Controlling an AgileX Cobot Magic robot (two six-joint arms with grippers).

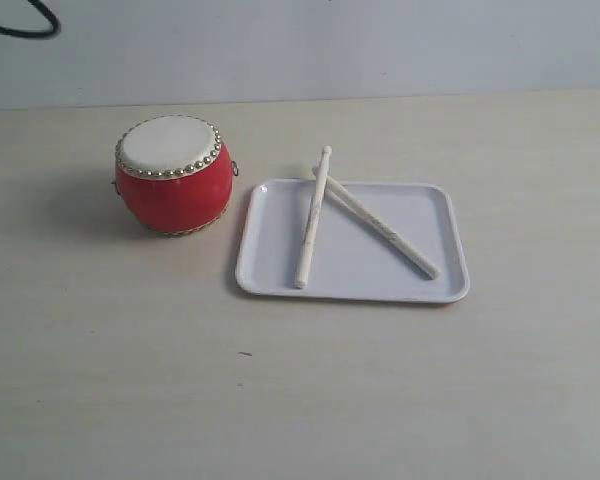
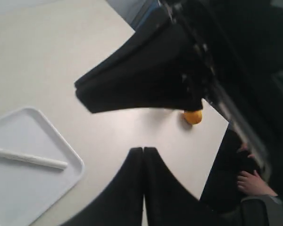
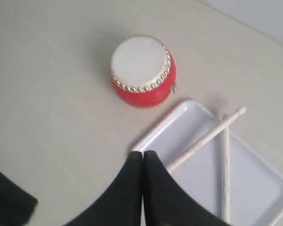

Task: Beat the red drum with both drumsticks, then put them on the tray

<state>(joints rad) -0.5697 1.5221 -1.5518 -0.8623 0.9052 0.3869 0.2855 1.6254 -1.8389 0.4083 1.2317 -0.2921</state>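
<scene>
Drumsticks (image 1: 312, 220) crossed on tray (image 1: 425, 205). My left claw (image 2: 144, 155), right claw (image 3: 142, 157): pressed together, empty. Done or unstarted, unclear.

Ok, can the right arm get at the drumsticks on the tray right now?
Probably yes: the drumsticks lie uncovered on the tray, nothing above them, though the right gripper is shut.

blocked: red drum (image 1: 172, 190) just beside tray (image 1: 420, 210) | open: near table (image 1: 280, 400)
</scene>
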